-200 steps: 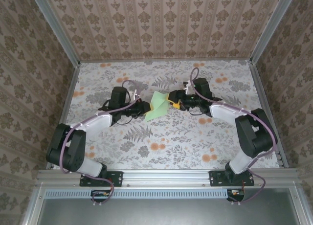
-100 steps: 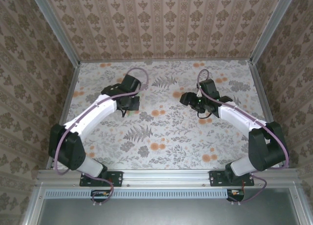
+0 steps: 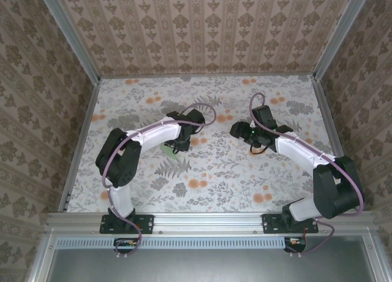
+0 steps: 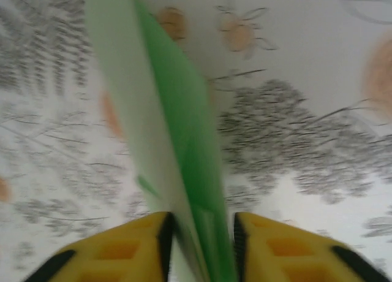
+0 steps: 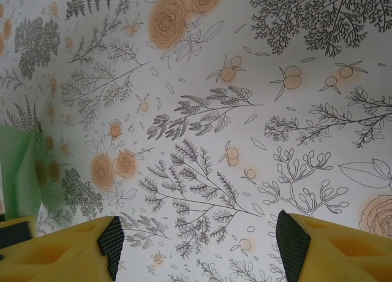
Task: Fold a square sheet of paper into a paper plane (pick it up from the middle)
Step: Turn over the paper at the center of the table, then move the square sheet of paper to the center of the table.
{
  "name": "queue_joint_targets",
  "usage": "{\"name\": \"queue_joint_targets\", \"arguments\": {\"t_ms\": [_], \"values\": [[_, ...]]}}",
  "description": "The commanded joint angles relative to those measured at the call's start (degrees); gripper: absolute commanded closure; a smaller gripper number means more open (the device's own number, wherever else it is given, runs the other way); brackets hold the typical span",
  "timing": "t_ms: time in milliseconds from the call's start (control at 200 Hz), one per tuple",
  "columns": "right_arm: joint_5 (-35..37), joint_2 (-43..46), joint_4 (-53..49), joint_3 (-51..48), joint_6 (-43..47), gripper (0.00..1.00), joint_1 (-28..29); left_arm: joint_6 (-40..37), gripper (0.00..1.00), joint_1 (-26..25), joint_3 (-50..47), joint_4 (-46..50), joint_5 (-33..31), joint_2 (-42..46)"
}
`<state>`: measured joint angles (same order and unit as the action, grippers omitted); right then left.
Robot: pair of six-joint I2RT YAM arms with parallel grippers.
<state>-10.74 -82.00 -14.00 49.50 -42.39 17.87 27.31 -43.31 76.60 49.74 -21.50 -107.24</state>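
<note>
I see the folded green paper (image 4: 165, 141) between my left gripper's (image 4: 199, 245) narrowly parted jaws, pinch uncertain, the right gripper (image 5: 196, 239) wide and empty nearby over the tablecloth (image 5: 245, 110), so I'd settle it flat before releasing.

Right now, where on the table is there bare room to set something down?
Free: the near strip of tablecloth along the front rail, and the far strip under the back wall. Crowded: the middle, where the left gripper, green paper between its fingers, faces the right gripper.
</note>
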Motion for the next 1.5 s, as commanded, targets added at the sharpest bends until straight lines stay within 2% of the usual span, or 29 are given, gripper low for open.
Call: {"name": "queue_joint_targets", "arguments": {"t_ms": [0, 185, 340, 460, 635, 750, 980, 1245, 1355, 1430, 1495], "values": [[-1.07, 0.57, 1.44, -1.32, -1.11, 0.29, -0.2, 0.44, 0.55, 0.06, 1.33, -5.44, 9.55, -0.04], [-3.93, -0.46, 4.05, -2.47, -1.88, 0.3, 0.03, -0.33, 0.37, 3.23, -2.53, -11.91, 20.7, 5.24], [-5.27, -2.95, 8.95, -1.89, -3.48, 0.34, 5.06, 1.13, 0.23, 10.5, -9.0, -18.06, 29.14, 12.26], [-4.24, -7.32, 11.07, 1.9, -4.58, 0.42, 12.02, 3.19, 0.15, 16.62, -14.84, -21.64, 31.79, 17.2], [-2.97, -15.96, 12.72, 9.37, -6.79, 0.54, 20.44, 7.19, 0.07, 25.91, -24.29, -25.67, 31.99, 25.04], [-3.8, -22.13, 11.89, 15.32, -7.83, 0.56, 24.52, 8.91, 0.02, 30.28, -29.47, -27.56, 32.59, 29.98], [-4.47, -32.82, 6.59, 26.22, -7.82, 0.59, 29.18, 8.47, 0.0, 34.98, -35.34, -28.06, 34.51, 35.05], [-2.22, -38.36, -2.26, 31.29, -4.16, 0.6, 28.73, 8.01, 0.0, 35.84, -36.61, -29.69, 38.59, 35.09], [-2.46, -38.01, -5.46, 30.08, 0.75, 0.6, 27.43, 8.11, 0.0, 35.82, -36.92, -30.83, 40.68, 34.73], [-3.24, -37.49, -8.55, 28.92, 7.8, 0.6, 26.56, 8.21, 0.0, 35.84, -37.09, -31.56, 42.07, 34.57], [-1.15, -36.93, -12.87, 28.24, 13.89, 0.6, 26.12, 8.2, 0.0, 35.84, -37.02, -32.2, 43.5, 34.17]]}}
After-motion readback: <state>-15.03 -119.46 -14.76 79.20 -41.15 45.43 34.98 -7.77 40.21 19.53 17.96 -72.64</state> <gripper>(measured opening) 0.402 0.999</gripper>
